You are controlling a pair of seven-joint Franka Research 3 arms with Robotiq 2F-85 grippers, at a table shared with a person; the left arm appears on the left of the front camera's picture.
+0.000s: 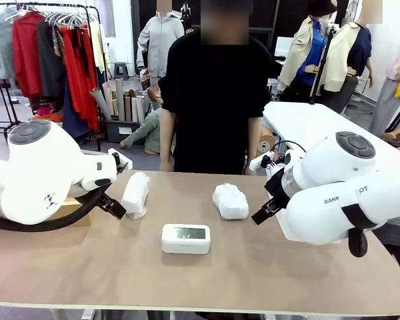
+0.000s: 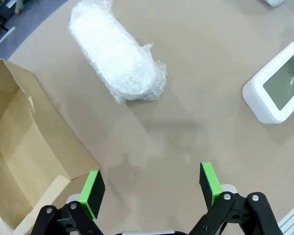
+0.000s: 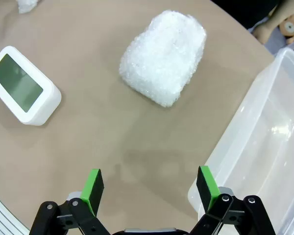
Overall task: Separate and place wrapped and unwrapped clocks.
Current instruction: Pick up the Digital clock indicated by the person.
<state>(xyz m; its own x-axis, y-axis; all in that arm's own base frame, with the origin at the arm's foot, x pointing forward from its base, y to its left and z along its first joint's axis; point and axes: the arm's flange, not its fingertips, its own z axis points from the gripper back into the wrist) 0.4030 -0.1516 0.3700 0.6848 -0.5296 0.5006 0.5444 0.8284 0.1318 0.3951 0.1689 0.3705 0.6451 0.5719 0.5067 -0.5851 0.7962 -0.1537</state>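
Two wrapped clocks in crinkly white wrap lie on the brown table: one at the left (image 1: 135,194) (image 2: 116,51), one near the middle (image 1: 230,201) (image 3: 164,57). A bare white clock with a grey screen (image 1: 186,238) (image 2: 280,84) (image 3: 24,85) lies in front of them. My left gripper (image 2: 151,187) hangs open above bare table, short of the left bundle. Over the table between the middle bundle and a tub, my right gripper (image 3: 149,186) also stands open. Neither holds anything.
An open brown cardboard box (image 2: 24,147) sits at the table's left, beside my left gripper. A clear plastic tub (image 3: 264,147) stands at the right, close to my right gripper. A person in black (image 1: 213,93) stands at the far edge, arms down.
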